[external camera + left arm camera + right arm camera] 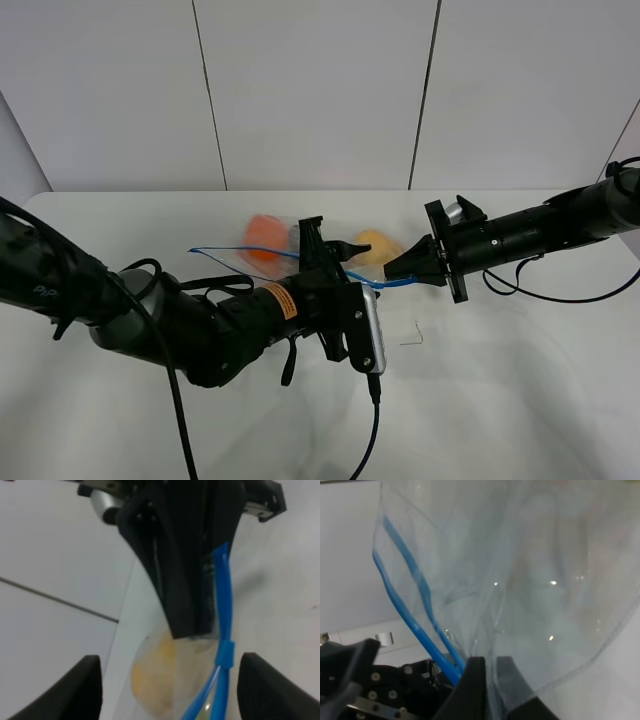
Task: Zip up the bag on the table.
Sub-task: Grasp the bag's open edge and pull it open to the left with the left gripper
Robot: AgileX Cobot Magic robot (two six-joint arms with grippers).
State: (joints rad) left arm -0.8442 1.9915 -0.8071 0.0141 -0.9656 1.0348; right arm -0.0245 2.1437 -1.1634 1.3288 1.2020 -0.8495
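Bag [272, 245] mid-desk, between both tools. Orange [263, 234] and yellow fruit [375, 246] inside. Blue zip strip [240, 251] runs along near edge; its two tracks apart in right wrist view. Right tool [398, 274] pinching strip end, fingers pressed together on it. Left tool [333, 245] spread wide, strip passing between fingers [87, 682], clear of both. Desk [500, 380] plain white.
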